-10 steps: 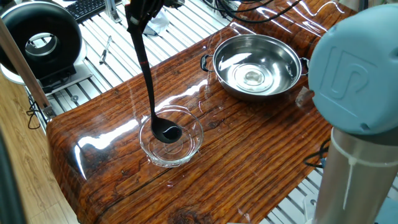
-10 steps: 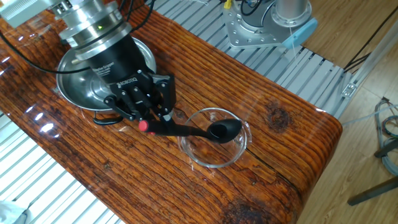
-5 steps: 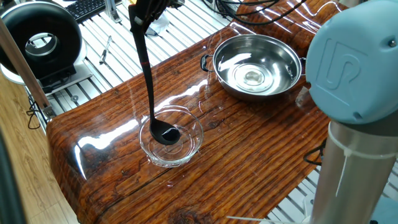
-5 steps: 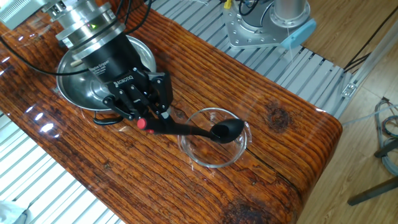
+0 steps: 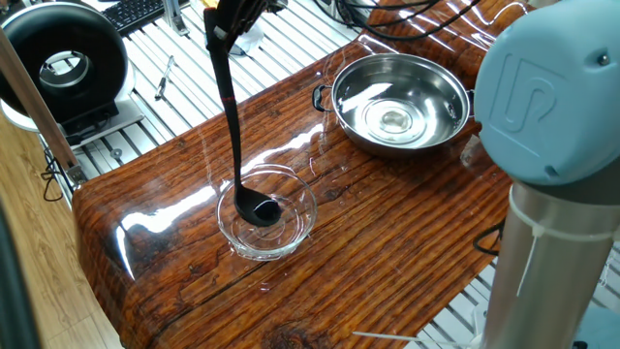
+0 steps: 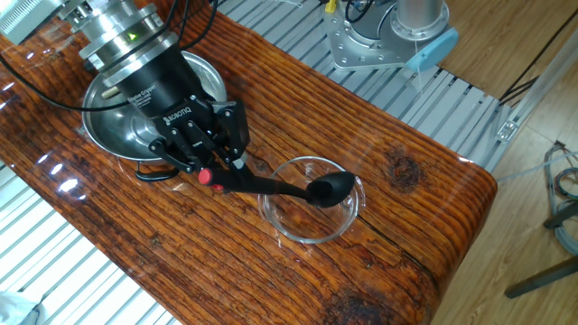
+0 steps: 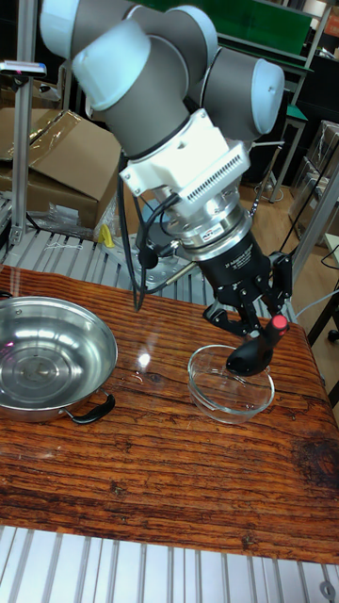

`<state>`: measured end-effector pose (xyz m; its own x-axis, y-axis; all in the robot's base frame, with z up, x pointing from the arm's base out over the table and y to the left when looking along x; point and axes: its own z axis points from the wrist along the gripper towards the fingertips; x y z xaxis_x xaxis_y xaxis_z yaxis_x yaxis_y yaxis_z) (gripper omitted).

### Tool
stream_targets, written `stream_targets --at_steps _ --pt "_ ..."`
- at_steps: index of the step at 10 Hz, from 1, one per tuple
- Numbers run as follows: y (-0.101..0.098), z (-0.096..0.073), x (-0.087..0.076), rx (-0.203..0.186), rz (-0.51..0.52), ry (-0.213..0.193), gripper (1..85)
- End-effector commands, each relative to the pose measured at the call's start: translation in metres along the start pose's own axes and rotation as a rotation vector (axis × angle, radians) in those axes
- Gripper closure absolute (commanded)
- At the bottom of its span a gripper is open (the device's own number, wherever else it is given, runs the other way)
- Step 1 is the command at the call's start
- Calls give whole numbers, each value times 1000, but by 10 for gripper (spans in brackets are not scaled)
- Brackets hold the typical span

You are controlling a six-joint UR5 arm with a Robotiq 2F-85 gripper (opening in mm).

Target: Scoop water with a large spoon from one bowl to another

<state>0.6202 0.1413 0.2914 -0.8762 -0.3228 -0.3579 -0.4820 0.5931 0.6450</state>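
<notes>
Two bowls: a steel bowl [image 5: 402,105] and a glass bowl [image 5: 267,215] are set on the wooden bench [image 5: 387,242], well apart; one ladle is held between arm and glass bowl.
Ladle [image 5: 232,126]: mostly black, w/ a slim handle; it is held near its red tip [image 6: 205,176] and slanted down. The handle is seen nearly upright in one fixed view and close to level in the other fixed view.
Ladle cup [image 6: 329,188]: it is held above the glass bowl.
Water: only faint glints are seen in both bowls; level in the glass bowl can't be judged, nor what is in the cup.
Glass bowl, detail: clear walls, thick rim; it is placed nearer the bench's end.
Steel bowl, detail: shiny, wider than the glass one; a black side handle [image 7: 92,412] is seen at its rim. It is partly hidden behind the wrist in the other fixed view.
Gripper [image 7: 254,318]: black; its fingers [image 6: 237,137] are clamped narrow on the ladle's handle end, just below the red tip.
Arm [image 7: 169,85]: grey UR5 joints are seen above the gripper, w/ cables run along the wrist.
Bench, detail: glossy brown wood grain.
</notes>
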Motion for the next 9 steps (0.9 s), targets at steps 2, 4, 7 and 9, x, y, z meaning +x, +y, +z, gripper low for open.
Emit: stream_targets --at_steps 2,4,7,9 --pt "13 -6 -5 -76 -30 -40 847" --pt "17 -9 -5 -107 -50 -59 847" --pt "24 -14 -5 -158 -51 -85 847" --pt "26 -16 -4 -169 -53 -90 847"
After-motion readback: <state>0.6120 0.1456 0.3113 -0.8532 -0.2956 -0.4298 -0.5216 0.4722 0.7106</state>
